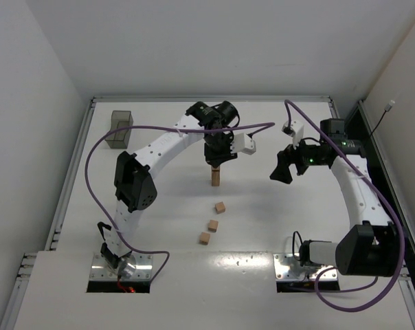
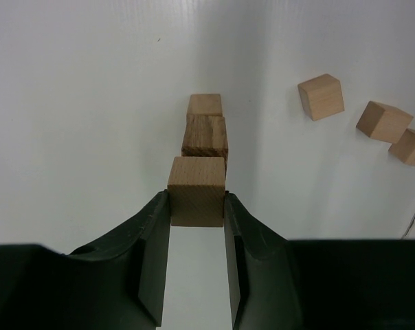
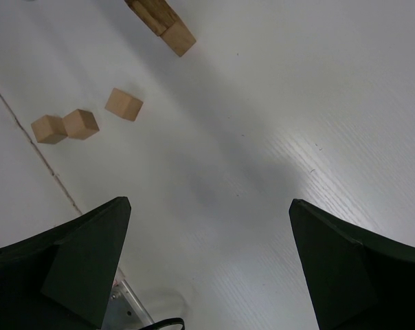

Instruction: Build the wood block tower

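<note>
The tower (image 1: pixel 216 177) stands mid-table as a slim column of tan cubes. My left gripper (image 1: pixel 216 159) is directly above it, shut on the top wood block (image 2: pixel 197 192). In the left wrist view that block sits in line over two lower cubes (image 2: pixel 205 135), and the gripper (image 2: pixel 196 201) touches it on both sides. Three loose wood blocks (image 1: pixel 220 207), (image 1: pixel 213 225), (image 1: pixel 205 238) lie in a row nearer the bases. My right gripper (image 1: pixel 282 169) hangs open and empty to the right of the tower. Its wrist view shows the gripper (image 3: pixel 207 203), the tower's base (image 3: pixel 167 27) and the loose blocks (image 3: pixel 124 104).
A grey translucent tray (image 1: pixel 118 129) stands at the far left of the table. Purple cables loop over both arms. A raised rim (image 1: pixel 207 99) runs along the table's far edge, and the walls stand close on both sides.
</note>
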{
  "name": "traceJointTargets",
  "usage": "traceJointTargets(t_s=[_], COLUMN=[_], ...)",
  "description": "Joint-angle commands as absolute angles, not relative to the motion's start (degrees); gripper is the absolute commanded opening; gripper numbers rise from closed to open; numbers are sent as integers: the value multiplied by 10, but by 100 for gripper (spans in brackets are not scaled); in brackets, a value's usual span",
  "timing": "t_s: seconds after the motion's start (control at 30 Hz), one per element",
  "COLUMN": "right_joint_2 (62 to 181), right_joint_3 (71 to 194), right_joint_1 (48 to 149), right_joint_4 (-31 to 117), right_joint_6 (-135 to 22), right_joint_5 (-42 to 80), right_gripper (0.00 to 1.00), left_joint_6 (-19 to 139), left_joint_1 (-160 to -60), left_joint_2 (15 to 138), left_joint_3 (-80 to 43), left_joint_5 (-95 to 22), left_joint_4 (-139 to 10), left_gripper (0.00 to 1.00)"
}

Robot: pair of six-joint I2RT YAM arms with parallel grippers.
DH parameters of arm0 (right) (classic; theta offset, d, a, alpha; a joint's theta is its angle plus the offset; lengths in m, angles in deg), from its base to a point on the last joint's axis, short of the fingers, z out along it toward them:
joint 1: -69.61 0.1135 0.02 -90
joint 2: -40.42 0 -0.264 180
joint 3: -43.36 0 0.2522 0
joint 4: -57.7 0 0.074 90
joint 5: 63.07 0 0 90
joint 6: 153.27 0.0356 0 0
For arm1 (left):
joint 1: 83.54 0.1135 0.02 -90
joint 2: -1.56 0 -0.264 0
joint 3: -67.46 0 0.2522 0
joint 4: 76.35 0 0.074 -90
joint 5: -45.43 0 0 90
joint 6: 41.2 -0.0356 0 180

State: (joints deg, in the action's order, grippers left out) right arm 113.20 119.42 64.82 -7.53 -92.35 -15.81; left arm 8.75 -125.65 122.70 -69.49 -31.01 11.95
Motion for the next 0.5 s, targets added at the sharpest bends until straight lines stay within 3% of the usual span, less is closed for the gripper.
traceJointTargets(t_s=[0.0,0.47], right_joint_2=[1141,1141], right_joint_3=[1203,1208], right_joint_1=[645,645], right_joint_4=[-58,-58], right_joint_6=[-924,-924], right_joint_5=[-183,-189], right_gripper=[98,98], left_joint_6=[76,76], left_joint_1=[-1264,-1264], left_joint_2=[1236,1242], left_joint_3=[-722,-716], left_joint_5=[-302,-302], left_joint_4=[120,120], left_gripper=[0,7])
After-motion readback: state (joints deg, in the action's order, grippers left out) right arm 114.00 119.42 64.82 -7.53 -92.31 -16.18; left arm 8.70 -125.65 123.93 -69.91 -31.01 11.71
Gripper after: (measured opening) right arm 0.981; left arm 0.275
